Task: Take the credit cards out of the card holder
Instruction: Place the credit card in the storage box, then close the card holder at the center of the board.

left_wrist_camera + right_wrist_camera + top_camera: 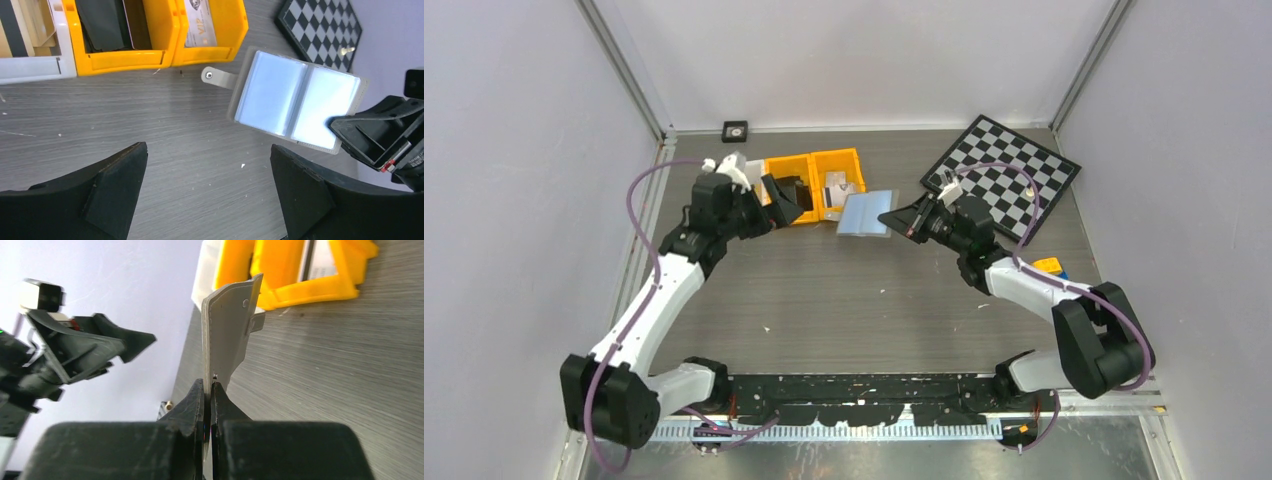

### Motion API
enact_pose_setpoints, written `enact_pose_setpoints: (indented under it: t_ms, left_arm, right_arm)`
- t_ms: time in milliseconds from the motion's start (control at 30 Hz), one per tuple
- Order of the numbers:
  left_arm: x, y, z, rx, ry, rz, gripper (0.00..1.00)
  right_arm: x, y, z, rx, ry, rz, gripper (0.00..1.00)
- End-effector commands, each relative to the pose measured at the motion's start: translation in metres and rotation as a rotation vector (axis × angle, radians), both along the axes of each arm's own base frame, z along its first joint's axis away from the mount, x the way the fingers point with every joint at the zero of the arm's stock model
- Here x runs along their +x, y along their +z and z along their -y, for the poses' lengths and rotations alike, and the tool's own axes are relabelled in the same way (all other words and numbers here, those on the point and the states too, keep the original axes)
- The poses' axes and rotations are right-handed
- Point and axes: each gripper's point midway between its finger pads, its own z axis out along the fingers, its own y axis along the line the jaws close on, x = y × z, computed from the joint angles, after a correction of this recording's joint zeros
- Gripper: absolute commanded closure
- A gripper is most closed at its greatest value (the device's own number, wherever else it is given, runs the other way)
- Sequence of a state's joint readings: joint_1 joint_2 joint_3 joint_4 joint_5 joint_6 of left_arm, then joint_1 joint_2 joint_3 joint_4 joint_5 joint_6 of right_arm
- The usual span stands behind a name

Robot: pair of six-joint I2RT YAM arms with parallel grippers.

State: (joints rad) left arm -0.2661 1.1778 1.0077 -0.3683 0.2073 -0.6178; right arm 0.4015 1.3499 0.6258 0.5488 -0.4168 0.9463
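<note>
The card holder (pixel 866 213) is open flat, silver-grey with two pale blue-white glossy sleeves and a snap tab on its left end. It also shows in the left wrist view (pixel 295 100) and edge-on in the right wrist view (pixel 227 335). My right gripper (pixel 902 218) (pixel 209 390) is shut on the holder's right edge and holds it well above the table. My left gripper (pixel 782 200) (pixel 208 150) is open and empty, to the left of the holder. A silver card marked VIP (pixel 200 27) lies in the right orange bin. I cannot tell whether cards sit in the sleeves.
Two orange bins (pixel 796 165) (pixel 125 60) stand just behind the holder, the left one holding a dark object. A white bin (pixel 30 65) with tan wooden pieces is to their left. A chessboard (pixel 1004 175) lies at the back right. A blue and yellow object (pixel 1049 266) sits beside the right arm.
</note>
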Motion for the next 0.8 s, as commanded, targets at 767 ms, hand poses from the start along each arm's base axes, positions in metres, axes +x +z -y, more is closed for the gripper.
enact_pose_setpoints:
  t_ms: [767]
  left_arm:
    - [-0.029, 0.004, 0.064, -0.62, -0.308, 0.19, 0.11]
  right_arm:
    - [-0.029, 0.062, -0.048, 0.258, 0.296, 0.16, 1.0]
